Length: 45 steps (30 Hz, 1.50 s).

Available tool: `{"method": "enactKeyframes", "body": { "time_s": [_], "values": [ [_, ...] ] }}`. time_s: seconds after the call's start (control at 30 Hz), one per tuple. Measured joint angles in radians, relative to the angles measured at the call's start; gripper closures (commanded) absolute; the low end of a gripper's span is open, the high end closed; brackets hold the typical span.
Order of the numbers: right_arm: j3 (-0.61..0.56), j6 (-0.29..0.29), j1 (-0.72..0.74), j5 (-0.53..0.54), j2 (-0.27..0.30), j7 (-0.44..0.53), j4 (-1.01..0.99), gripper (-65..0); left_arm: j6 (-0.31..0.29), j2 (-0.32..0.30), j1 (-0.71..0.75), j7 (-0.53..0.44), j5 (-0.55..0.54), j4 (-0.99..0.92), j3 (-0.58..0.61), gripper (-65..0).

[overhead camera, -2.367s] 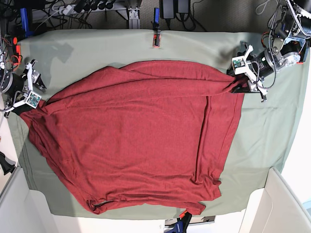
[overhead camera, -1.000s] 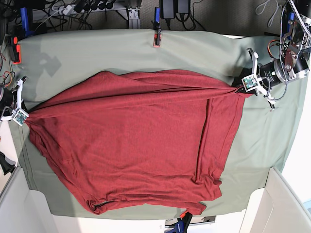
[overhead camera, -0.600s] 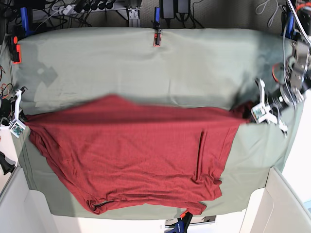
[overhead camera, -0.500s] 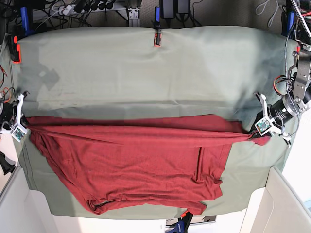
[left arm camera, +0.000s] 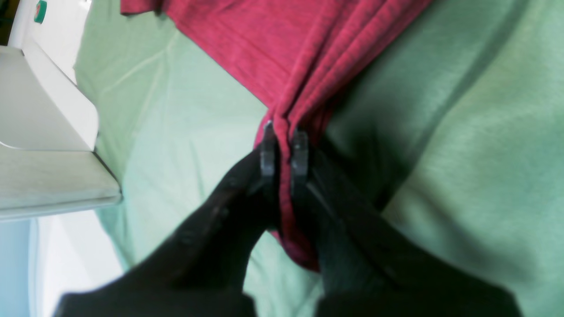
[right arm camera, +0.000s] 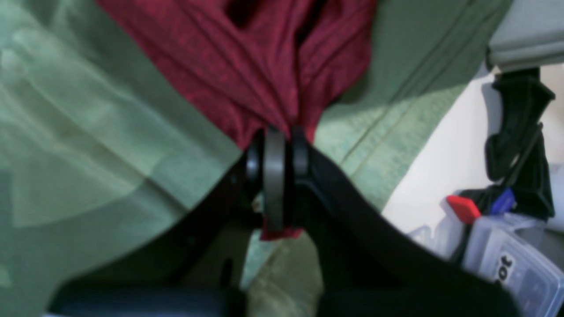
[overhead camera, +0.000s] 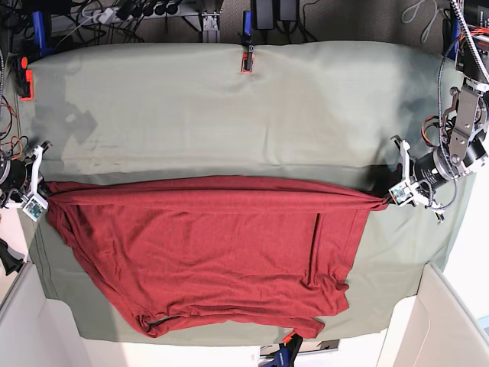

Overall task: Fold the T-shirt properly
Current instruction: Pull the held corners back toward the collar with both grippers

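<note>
Both sets of fingers, left (overhead camera: 388, 201) and right (overhead camera: 42, 200), are clenching bunched corners of the T-shirt (overhead camera: 206, 248), stretching its upper edge taut across the green-clothed counter (overhead camera: 229, 115), presumably so the doubled-over half is settling flat and square.

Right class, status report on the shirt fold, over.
Left end effector and right end effector both shut on T-shirt. Top edge stretched taut between them, over table cloth. Nothing in the way.

Black fingers (left arm camera: 263, 154) — ridged pads; white wrist brackets (overhead camera: 403, 183) — loose grey cables.
</note>
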Motion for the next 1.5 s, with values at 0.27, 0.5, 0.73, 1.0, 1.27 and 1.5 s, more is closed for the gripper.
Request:
{"method": "enactKeyframes", "body": {
  "time_s": [0.27, 0.5, 0.73, 1.0, 1.27, 1.5],
  "values": [
    [0.000, 0.000, 0.000, 0.000, 0.000, 0.000, 0.000, 0.0, 0.000, 0.000, -0.004, 0.000, 0.000, -0.007, 0.000, 0.0],
    [0.000, 0.000, 0.000, -0.004, -0.015, -0.004, 0.000, 0.0, -0.030, -0.003, -0.010, 0.003, 0.001, -0.007, 0.037, 0.0],
    [0.002, 0.023, -0.010, -0.005, -0.008, -0.017, 0.014, 0.0, -0.091, -0.154, 0.098, -0.013, -0.008, 0.249, 0.035, 0.0],
    [0.002, 0.037, -0.034, 0.079, 0.023, -0.090, 0.130, 0.0, -0.093, -0.256, 0.257, 0.102, -0.029, 0.455, 0.037, 0.0],
    [0.002, 0.034, -0.179, 0.054, 0.029, -0.122, 0.238, 0.0, -0.092, -0.278, 0.310, 0.116, -0.024, 0.472, 0.035, 0.0],
    [0.002, 0.030, -0.311, 0.025, 0.115, -0.131, 0.373, 0.0, -0.093, -0.325, 0.412, 0.191, -0.018, 0.592, 0.016, 0.0]
  ]
}}
